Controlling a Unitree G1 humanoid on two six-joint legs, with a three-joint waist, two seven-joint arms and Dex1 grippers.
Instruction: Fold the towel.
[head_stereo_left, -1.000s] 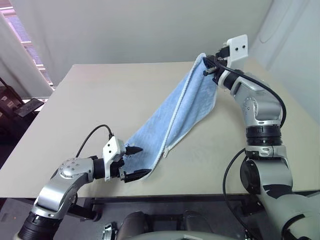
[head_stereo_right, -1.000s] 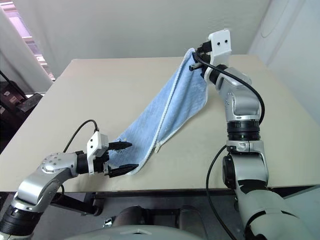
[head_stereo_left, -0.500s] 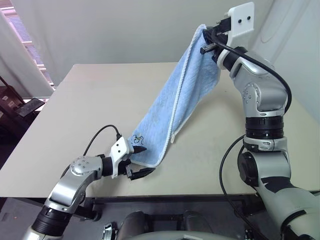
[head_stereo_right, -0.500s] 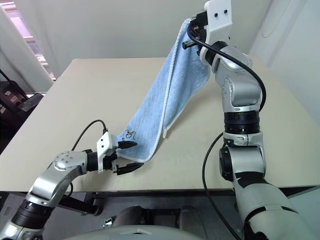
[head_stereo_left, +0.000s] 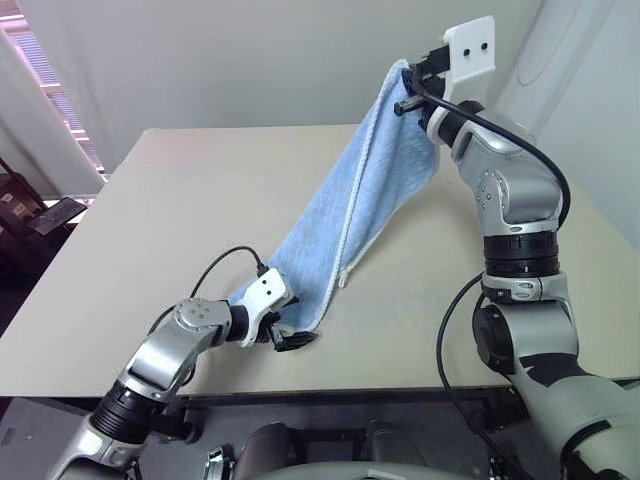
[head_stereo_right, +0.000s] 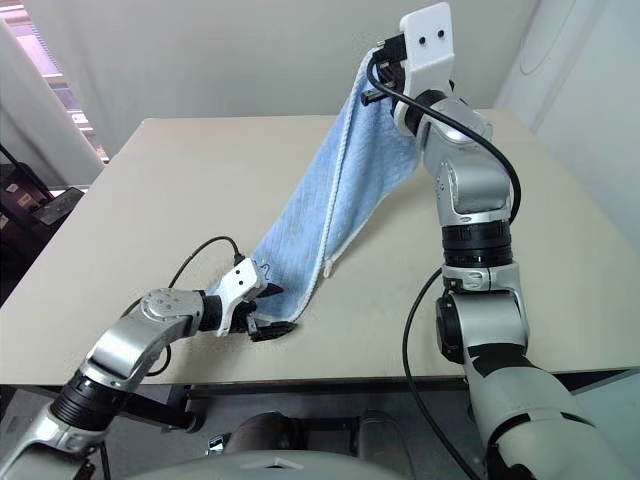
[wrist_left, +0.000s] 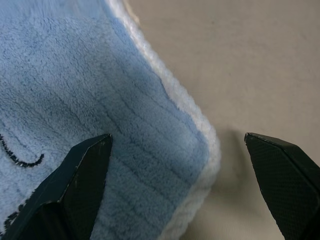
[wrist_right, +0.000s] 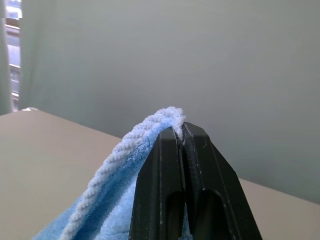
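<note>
A light-blue terry towel (head_stereo_left: 360, 210) with white stitched edging hangs stretched in a long slant above a beige table (head_stereo_left: 180, 200), its top corner pinched high in the air by the robot's right gripper (head_stereo_left: 408, 85), whose two black fingers (wrist_right: 172, 185) are pressed tightly together on the white corded hem in the right wrist view. From that raised corner the cloth drops toward the near edge of the table, where its lowest corner rests on the tabletop just beside the left gripper (head_stereo_left: 285, 325). The left gripper's jaws stand wide apart, one finger (wrist_left: 75, 185) over the blue pile and the other over bare table, with the towel's rounded bottom corner lying between them and not clamped. A thin dark embroidered mark (wrist_left: 20, 157) shows on the cloth close to that corner in the left wrist view. A small white loop tag (head_stereo_left: 343, 280) dangles from the towel's hanging edge partway down, above the table. Black cables (head_stereo_left: 215, 268) loop from both forearms. Behind the table a pale wall (head_stereo_left: 250, 60) rises, and a window with slatted blinds (head_stereo_left: 45, 70) shows at the far left.
</note>
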